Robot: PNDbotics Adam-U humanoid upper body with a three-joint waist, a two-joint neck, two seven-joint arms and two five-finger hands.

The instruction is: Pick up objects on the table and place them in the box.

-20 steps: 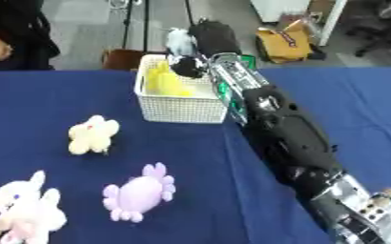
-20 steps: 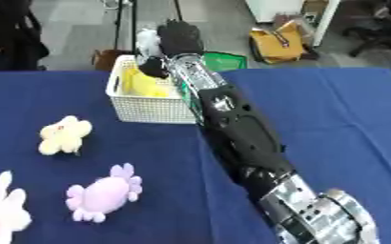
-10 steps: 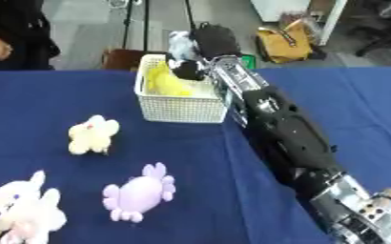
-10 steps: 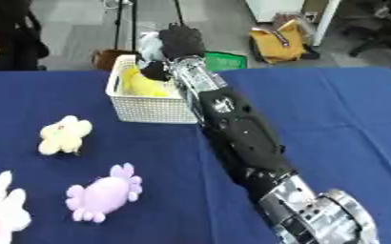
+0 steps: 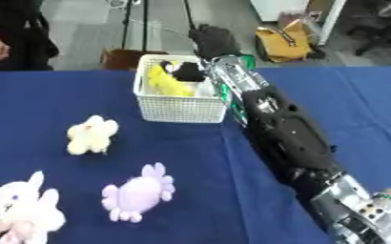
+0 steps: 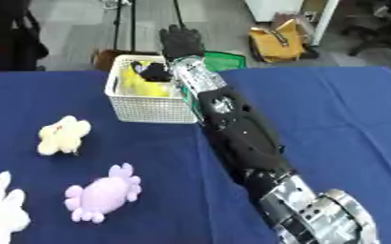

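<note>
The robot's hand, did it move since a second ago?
Yes. The right hand held a small grey-white thing over the white basket; now it is open above the basket's far rim.

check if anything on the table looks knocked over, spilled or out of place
Nothing stands out. The white mesh basket stands upright on the blue tablecloth, with yellow and whitish items inside. The pale yellow plush, purple plush and white plush lie apart, unspilled. The right robot hand is open beyond the basket.
</note>
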